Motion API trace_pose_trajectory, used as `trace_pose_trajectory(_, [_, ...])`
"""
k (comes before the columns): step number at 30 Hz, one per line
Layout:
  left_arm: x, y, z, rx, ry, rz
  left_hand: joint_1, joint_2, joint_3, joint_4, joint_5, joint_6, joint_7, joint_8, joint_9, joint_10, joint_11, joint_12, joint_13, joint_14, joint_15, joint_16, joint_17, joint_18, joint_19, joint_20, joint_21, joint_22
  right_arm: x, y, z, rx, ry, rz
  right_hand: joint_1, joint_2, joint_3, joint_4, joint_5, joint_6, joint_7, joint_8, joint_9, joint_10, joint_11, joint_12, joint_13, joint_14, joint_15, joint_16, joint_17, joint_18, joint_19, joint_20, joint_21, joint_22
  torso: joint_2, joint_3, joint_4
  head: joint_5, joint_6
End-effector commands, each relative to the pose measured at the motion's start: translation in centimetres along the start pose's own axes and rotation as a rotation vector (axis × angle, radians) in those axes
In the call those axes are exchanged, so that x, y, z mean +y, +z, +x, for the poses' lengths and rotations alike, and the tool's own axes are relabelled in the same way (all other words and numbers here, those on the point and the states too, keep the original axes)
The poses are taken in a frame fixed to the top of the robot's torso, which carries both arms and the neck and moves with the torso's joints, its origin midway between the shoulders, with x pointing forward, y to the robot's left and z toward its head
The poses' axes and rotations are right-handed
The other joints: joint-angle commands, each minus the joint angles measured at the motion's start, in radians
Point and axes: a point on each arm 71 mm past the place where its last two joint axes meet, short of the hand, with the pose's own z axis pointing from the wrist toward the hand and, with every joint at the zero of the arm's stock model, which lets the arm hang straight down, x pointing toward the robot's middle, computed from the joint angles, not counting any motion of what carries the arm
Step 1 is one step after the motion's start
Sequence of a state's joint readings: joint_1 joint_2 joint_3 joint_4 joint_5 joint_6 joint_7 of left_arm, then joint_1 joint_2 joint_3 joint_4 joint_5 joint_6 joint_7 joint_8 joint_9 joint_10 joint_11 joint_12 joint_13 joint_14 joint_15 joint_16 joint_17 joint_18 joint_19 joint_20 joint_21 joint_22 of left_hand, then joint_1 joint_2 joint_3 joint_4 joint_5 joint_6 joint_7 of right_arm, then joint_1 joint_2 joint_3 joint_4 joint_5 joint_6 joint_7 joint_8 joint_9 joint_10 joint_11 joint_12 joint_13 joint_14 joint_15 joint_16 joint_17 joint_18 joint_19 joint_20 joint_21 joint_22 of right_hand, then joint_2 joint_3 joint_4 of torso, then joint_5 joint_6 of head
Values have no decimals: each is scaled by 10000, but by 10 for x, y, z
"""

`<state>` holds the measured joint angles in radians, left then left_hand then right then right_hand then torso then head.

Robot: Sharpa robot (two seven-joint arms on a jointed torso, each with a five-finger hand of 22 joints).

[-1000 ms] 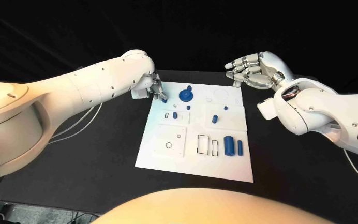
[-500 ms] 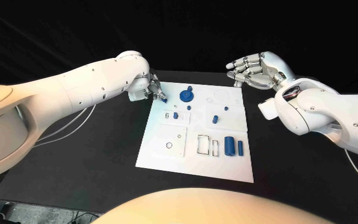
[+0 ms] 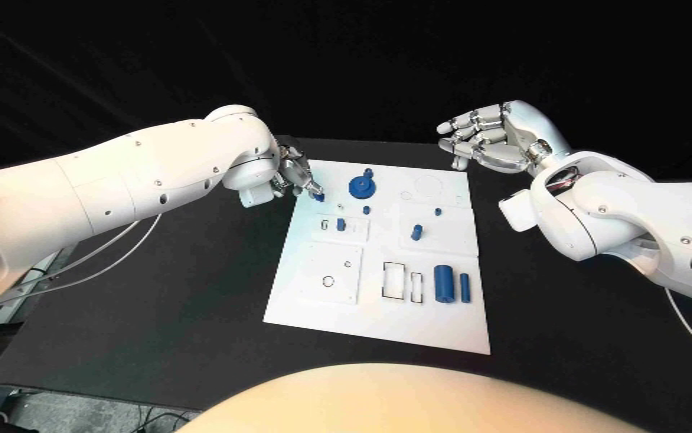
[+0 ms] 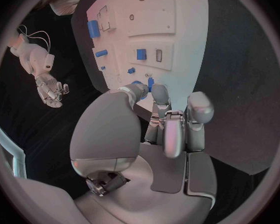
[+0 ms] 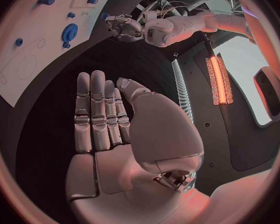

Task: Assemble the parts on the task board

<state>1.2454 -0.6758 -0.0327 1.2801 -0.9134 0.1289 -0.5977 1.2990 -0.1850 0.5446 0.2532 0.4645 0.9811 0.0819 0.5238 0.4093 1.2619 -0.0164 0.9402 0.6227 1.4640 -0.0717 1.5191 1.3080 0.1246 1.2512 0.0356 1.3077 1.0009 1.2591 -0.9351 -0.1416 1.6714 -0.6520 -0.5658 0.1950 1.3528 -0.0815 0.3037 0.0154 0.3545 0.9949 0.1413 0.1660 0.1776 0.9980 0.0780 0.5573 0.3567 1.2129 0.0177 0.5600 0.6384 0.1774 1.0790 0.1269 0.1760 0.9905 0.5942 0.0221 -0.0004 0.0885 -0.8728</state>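
Observation:
The white task board (image 3: 329, 298) lies mid-table, also seen in the left wrist view (image 4: 184, 50) and the right wrist view (image 5: 28, 74). My left hand (image 3: 293, 175) hovers at the board's far left corner, pinching a small blue part (image 4: 150, 83) between thumb and a finger. A round blue part (image 3: 361, 188) stands just to its right. Two long blue parts (image 3: 443, 282) lie at the board's near right, and short blue pegs (image 3: 414, 231) stand in the middle. My right hand (image 3: 490, 139) is raised beyond the board's far right corner, fingers straight (image 5: 99, 114), holding nothing.
Black table (image 3: 173, 293) surrounds the board on all sides. Thin white cables (image 3: 137, 238) trail from my left arm over the table at the left. The board's near left square (image 3: 329, 275) carries a small ring mark.
My left arm has swung its elbow outward to the left while its hand has risen a little, still at the board's far left corner with the blue part. The right hand has not moved.

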Motion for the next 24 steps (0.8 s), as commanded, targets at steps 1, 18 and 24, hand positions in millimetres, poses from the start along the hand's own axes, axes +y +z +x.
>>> trace_pose_trajectory(1, [-3,-3,5,-319,-465,454,-98,-58,1896,-1839,-30,345,-259,45,58,140,-60,68,93,804,-74,41,1539,-109,95,-15,81,61,0,-1,2,121,45,-52,-10,56,-23,-4,38,7,68,65,-13,59,-2,-22,-13,86,-9,-54,14,31,-26,29,-40,14,-21,-4,15,30,2])
trace_pose_trajectory(18, [-1,3,37,-570,777,546,-162,-120,1949,-1908,-32,413,-285,54,59,246,-85,169,239,814,-92,59,1576,-118,124,-32,116,115,-2,-1,3,150,79,-22,-33,76,-22,15,52,5,68,66,-15,58,-1,-20,-23,93,-6,-65,22,31,-27,31,-42,14,19,6,-26,67,2])
trace_pose_trajectory(24, [1,6,40,-590,1098,330,-172,-134,1964,-1928,-32,427,-290,53,58,265,-90,184,265,817,-96,64,1587,-120,128,-36,122,124,-2,-1,3,150,81,-25,-33,76,-22,15,52,5,68,66,-15,58,-1,-20,-23,93,-6,-65,22,31,-27,31,-42,14,22,7,-17,73,2])
